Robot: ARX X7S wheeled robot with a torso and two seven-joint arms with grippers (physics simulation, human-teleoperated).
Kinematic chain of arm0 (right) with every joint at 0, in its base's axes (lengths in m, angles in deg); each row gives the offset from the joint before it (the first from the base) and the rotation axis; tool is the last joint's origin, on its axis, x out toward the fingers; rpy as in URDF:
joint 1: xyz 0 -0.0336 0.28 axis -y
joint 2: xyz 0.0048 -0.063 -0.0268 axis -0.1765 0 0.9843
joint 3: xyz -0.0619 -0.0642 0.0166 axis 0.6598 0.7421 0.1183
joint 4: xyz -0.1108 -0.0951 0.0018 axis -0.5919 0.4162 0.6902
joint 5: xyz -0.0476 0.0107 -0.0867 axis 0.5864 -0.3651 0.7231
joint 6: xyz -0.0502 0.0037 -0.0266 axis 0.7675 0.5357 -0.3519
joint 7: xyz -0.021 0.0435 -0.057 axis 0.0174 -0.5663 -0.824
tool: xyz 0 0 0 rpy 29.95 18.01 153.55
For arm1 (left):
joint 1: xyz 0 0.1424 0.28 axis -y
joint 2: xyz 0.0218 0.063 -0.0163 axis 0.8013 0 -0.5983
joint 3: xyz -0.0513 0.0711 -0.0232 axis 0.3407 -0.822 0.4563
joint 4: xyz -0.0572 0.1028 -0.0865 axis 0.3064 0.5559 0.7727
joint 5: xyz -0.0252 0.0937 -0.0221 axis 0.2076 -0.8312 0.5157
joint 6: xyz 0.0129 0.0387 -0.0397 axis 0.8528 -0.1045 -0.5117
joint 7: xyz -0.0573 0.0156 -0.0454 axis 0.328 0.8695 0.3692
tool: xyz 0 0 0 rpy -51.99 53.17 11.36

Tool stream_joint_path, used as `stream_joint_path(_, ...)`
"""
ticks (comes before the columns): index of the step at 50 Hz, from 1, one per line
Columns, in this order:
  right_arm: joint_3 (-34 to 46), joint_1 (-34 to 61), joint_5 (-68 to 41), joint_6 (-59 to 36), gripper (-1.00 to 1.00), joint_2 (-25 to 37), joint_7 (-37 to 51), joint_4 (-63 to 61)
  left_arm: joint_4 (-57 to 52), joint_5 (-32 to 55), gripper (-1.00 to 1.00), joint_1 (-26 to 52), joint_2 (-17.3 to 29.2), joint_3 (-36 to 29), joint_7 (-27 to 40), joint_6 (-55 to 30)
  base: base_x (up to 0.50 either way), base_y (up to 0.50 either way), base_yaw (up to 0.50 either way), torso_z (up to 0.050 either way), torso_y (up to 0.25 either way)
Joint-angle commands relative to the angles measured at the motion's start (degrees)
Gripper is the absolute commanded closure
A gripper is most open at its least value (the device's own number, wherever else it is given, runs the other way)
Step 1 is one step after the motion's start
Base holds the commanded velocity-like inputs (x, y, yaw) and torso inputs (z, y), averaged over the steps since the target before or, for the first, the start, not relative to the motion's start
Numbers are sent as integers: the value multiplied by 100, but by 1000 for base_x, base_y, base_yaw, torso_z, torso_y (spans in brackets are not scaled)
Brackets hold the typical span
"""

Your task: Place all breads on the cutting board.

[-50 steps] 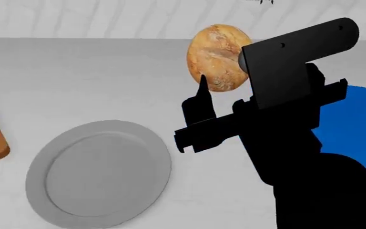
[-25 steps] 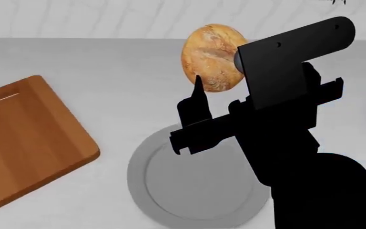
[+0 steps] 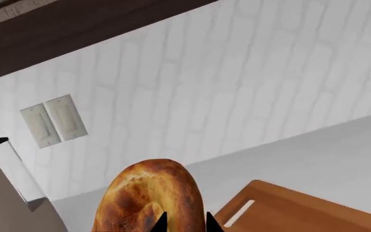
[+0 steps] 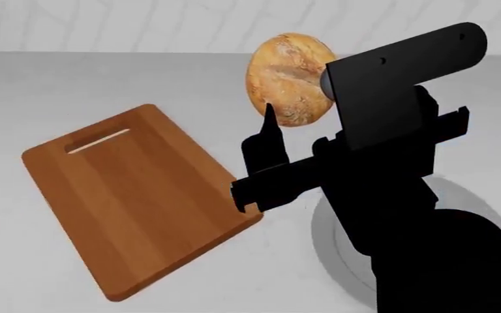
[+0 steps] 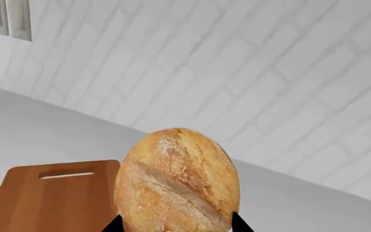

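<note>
My right gripper [image 4: 296, 122] is shut on the pale golden-tan bread [image 4: 289, 77] and holds it in the air, right of and above the cutting board [image 4: 133, 202]. The right wrist view has that bread [image 5: 176, 181] filling the space between the two fingertips, with the cutting board [image 5: 50, 193] lying beyond it on the counter. In the left wrist view my left gripper [image 3: 185, 223] is shut on the darker, glossy bread [image 3: 147, 198], and the cutting board [image 3: 301, 210] lies past it. The head view does not include the left gripper.
A round grey plate [image 4: 472, 195] lies on the white counter, mostly hidden behind my right arm. The tiled wall runs along the counter's back edge. Two switch plates [image 3: 53, 120] sit on the wall, and a white box-shaped object [image 3: 5, 193] stands beside the left gripper.
The head view has swung left. The cutting board has come fully into view, the grey plate has slid right behind the arm, and the blue plate has left the picture. The right gripper still holds the pale bread.
</note>
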Motion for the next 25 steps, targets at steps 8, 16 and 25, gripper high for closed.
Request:
stream_joint_path(8, -48, -34, -234, 152, 100, 51, 212, 93, 17, -180, 100, -63, -73, -50, -76, 42, 0, 98, 0, 0, 0)
stream_joint_path(16, 128, -119, -242, 307, 100, 135, 257, 197, 59, -291, 100, -16, -178, -174, -121, 11, 285, 0, 0, 0, 0)
stream_joint_path(25, 413, -160, -252, 352, 100, 177, 352, 194, 16, -258, 100, -88, -132, -135, -109, 57, 500, 1, 0, 0, 1)
